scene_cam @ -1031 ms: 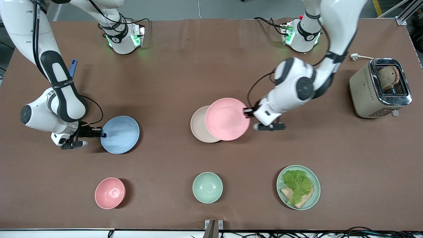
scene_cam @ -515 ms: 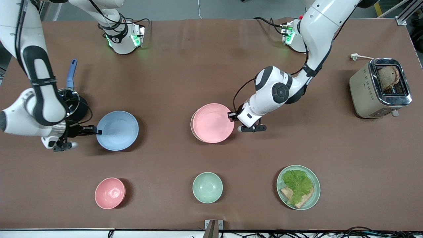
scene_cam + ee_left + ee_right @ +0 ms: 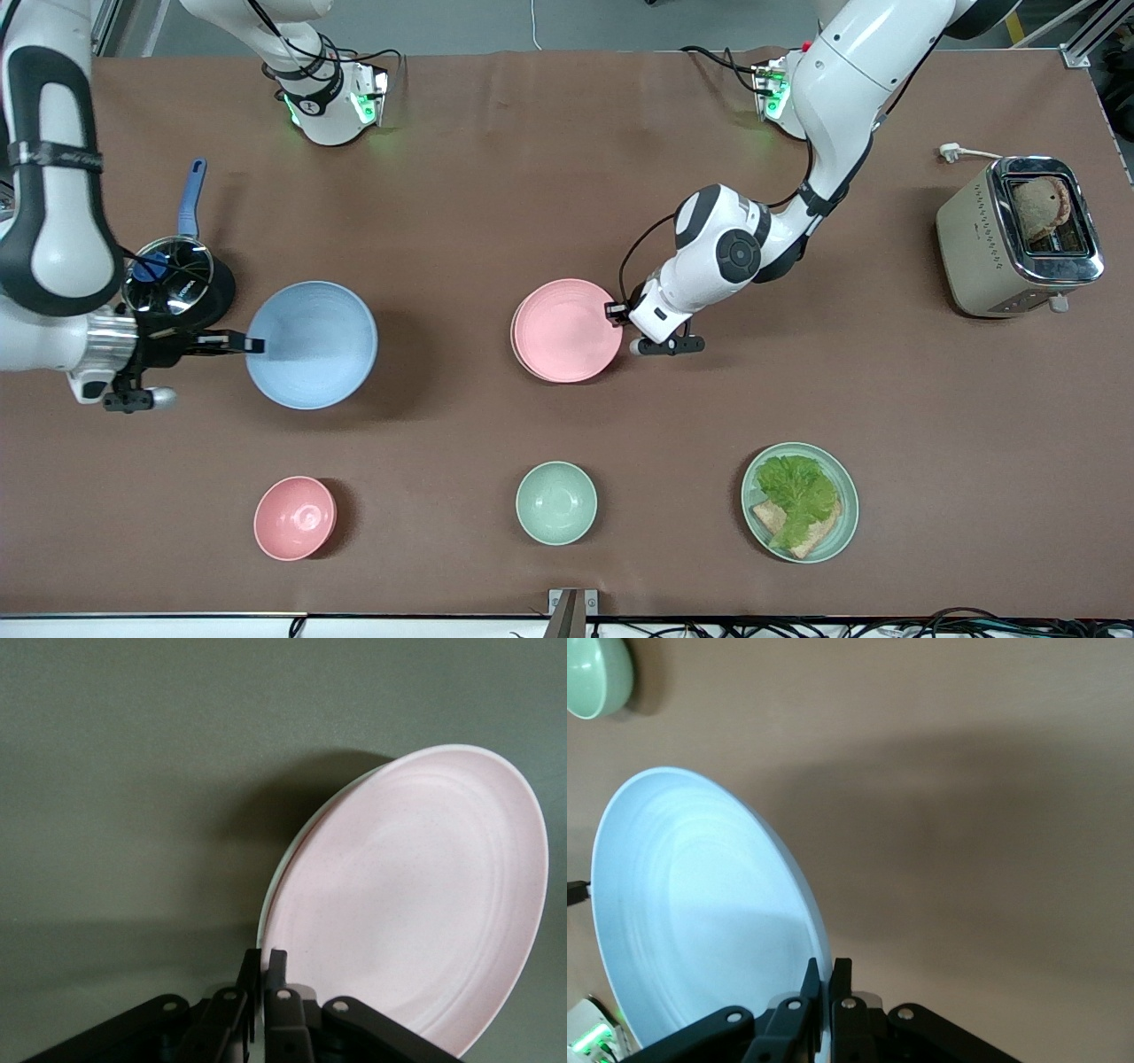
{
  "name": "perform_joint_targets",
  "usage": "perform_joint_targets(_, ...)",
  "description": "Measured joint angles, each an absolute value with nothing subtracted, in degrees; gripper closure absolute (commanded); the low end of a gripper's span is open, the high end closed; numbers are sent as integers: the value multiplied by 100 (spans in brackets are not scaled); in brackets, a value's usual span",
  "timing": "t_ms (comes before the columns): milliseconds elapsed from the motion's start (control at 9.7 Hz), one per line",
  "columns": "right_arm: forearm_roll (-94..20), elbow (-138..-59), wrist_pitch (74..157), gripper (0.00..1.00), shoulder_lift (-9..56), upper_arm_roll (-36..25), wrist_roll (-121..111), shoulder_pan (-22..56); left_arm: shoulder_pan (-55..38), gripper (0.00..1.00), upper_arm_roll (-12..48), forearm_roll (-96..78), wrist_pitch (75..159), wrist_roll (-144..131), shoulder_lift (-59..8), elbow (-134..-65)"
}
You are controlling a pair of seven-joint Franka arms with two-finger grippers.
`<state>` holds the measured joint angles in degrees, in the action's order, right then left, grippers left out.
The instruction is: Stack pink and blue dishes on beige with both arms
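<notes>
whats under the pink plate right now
The beige plate lies under the pink plate, which the left gripper pinches at its rim. Only a thin beige edge shows; the rest is covered.

Toaster (image 3: 1019,237), pan (image 3: 177,275), 2 bowls, lettuce plate (image 3: 800,501)

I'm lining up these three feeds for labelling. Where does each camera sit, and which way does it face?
Front view: high across the table, facing both arms' bases, over the whole table.
Left wrist view: on the left arm's wrist, looking past the left tool gripping the pink plate on the beige plate.
Right wrist view: looking past the right tool gripping the blue plate.
Shared: front shows both plates.
</notes>
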<state>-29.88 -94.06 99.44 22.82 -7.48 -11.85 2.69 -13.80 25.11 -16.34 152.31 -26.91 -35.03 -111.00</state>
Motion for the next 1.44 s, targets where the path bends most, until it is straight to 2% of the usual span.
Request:
perform_joint_targets(103,-2987,-9401,10055,99,2259,-600,-777,473,-1387,30,2504,-1634,15275,-2691,-3522,-11099)
perform_joint_targets(206,-2986,-9409,10209,99,2261,-386,-431,556,-1395,0,2502,-1634,15297,-2691,-3546,-11096)
perform_joint_targets(412,-2972,-9468,10366,99,2264,66,151,587,-1389,0,2493,-1634,15325,-2691,-3539,-11043)
perform_joint_targets(619,-2964,-9892,10937,99,2199,516,404,593,-1188,0,2447,-1634,14994,-2691,-3224,-10825)
perform_joint_targets(928,-2954,-10895,12589,99,2112,1651,1178,627,-164,0,2426,-184,12991,-2650,-2229,-10056)
perform_joint_targets(1134,-2952,-11278,13723,99,2195,2324,1656,710,332,0,2409,565,11810,-2641,-2009,-9406)
perform_joint_targets(1443,-2952,-11384,14350,98,2545,2634,1768,871,1095,0,2401,810,10835,-1797,-1801,-8521)
